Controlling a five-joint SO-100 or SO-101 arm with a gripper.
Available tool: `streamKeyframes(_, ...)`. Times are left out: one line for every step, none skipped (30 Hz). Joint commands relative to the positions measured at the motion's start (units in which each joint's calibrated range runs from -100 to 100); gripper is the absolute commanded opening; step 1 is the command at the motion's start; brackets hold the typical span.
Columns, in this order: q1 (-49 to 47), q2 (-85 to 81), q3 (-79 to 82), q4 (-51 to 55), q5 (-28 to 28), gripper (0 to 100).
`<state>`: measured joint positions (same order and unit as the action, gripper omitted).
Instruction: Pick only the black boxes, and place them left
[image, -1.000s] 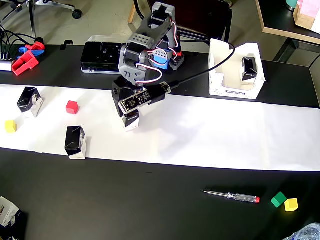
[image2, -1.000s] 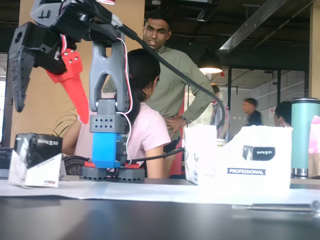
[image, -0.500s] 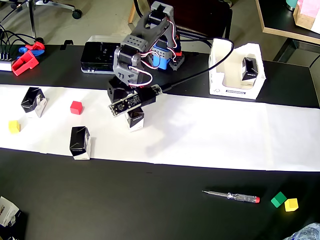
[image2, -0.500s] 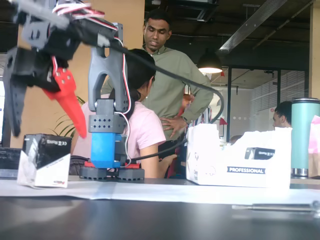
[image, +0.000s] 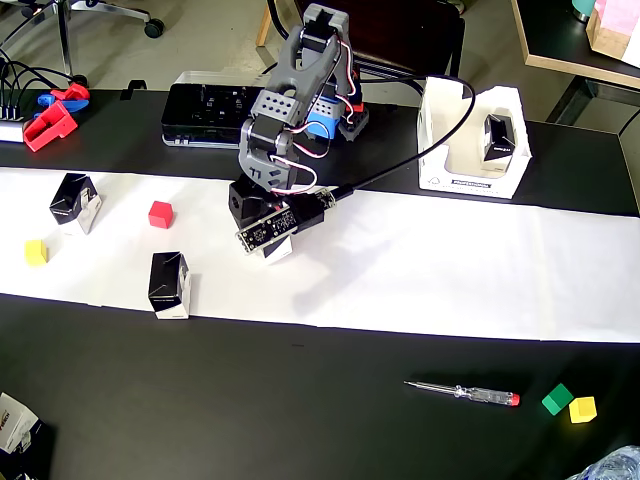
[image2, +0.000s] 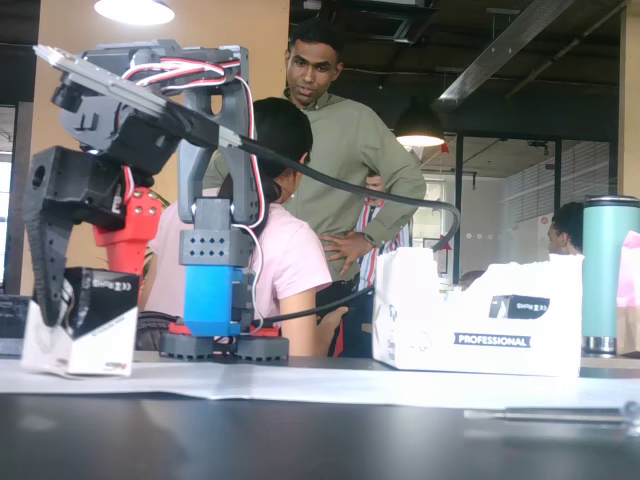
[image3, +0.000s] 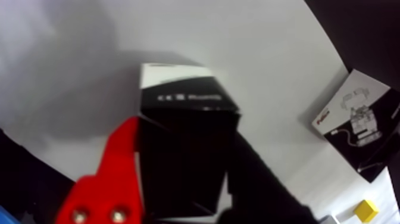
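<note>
Left boxes: two black boxes (image: 75, 201) (image: 169, 284) stand apart on the white sheet (image: 450, 270), the second at its near edge.
Cubes: red cube (image: 160, 214) between them; yellow cube (image: 36, 252) near the sheet's left end.
Pincer (image3: 178, 179): closed around a third box (image3: 184, 149), red finger (image3: 110, 184) against its side.
Arm: bent over, pincer pointing down at the worktop (image: 300, 400).
Open room: sheet bare to the right.
Tray (image: 470, 150): holds a fourth box (image: 497, 138).

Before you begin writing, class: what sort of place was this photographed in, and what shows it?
Probably a shared workshop or lab. A small robot arm works over white paper on a black table, a screwdriver lies nearby, and people stand behind under hanging lamps.
</note>
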<state>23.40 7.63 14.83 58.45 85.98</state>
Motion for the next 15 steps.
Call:
streamKeyframes(-0.66,-3.09,-2.77,0.46,-0.61,16)
streamKeyframes(-1.01,-3.95,-3.66,1.49,-1.40,16)
streamKeyframes(-1.18,-5.06,-4.46,2.52,-2.40,16)
streamKeyframes(-1.53,-6.01,-5.25,3.64,-3.40,16)
streamKeyframes(-2.48,-7.12,-6.14,5.23,-4.30,16)
streamKeyframes(-3.60,-8.14,-7.38,7.21,-5.30,16)
streamKeyframes(-4.56,-9.17,-8.44,9.12,-6.35,16)
streamKeyframes(-5.68,-10.04,-9.69,11.03,-7.51,16)
streamKeyframes(-7.24,-10.99,-11.37,13.26,-8.93,16)
streamKeyframes(-8.80,-11.78,-12.97,15.32,-10.40,16)
streamKeyframes(-10.45,-12.33,-14.74,17.23,-11.77,16)
streamKeyframes(-12.44,-12.88,-16.96,19.30,-13.46,16)
streamKeyframes(-14.26,-13.28,-18.82,20.97,-14.93,16)
streamKeyframes(-16.16,-13.60,-20.59,22.71,-16.40,16)
streamKeyframes(-18.24,-13.91,-22.54,24.46,-18.14,16)
